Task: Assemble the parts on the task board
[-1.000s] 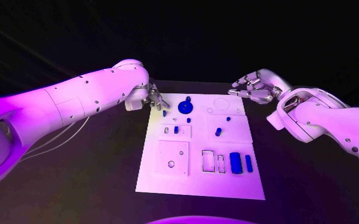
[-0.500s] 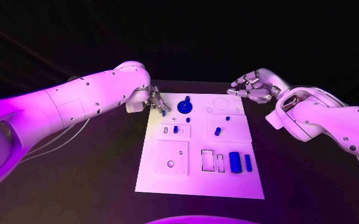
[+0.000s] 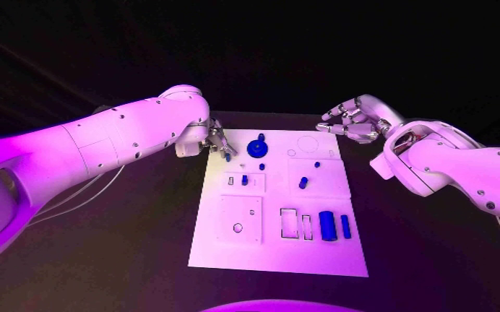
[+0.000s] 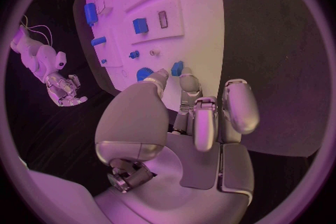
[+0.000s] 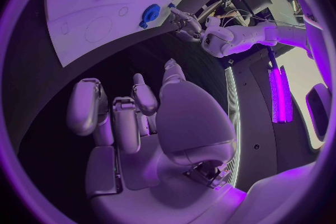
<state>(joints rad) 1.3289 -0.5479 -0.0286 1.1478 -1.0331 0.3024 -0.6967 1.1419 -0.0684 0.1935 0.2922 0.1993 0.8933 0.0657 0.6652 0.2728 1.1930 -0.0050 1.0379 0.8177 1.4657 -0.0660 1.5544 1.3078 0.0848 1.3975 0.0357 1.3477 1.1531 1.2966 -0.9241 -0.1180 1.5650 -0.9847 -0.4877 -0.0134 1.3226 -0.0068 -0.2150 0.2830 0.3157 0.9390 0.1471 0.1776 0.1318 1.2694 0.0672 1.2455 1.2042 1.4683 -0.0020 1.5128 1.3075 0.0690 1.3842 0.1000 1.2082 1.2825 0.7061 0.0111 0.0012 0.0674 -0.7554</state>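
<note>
The white task board (image 3: 313, 254) lies in the middle of the table with several blue parts on it. My left hand (image 3: 217, 141) hovers at the board's far left corner, fingertips just above a small blue part (image 3: 227, 157). In the left wrist view the small blue part (image 4: 177, 68) sits between the thumb and a finger (image 4: 187, 79) of my left hand (image 4: 189, 117), with a gap on the thumb side. A round blue part (image 3: 259, 149) stands beside it. My right hand (image 3: 349, 126) hangs off the board's far right corner, fingers loosely apart, holding nothing.
More blue parts lie mid-board (image 3: 303, 183) and two longer ones (image 3: 328, 225) near the right front, next to rectangular slots (image 3: 290, 223). A raised square plate with a hole (image 3: 240, 219) sits front left. Black table (image 3: 125, 254) surrounds the board.
My left hand has stayed in place, its fingertips still just above the small blue part. The right hand and the parts have stayed where they were.
</note>
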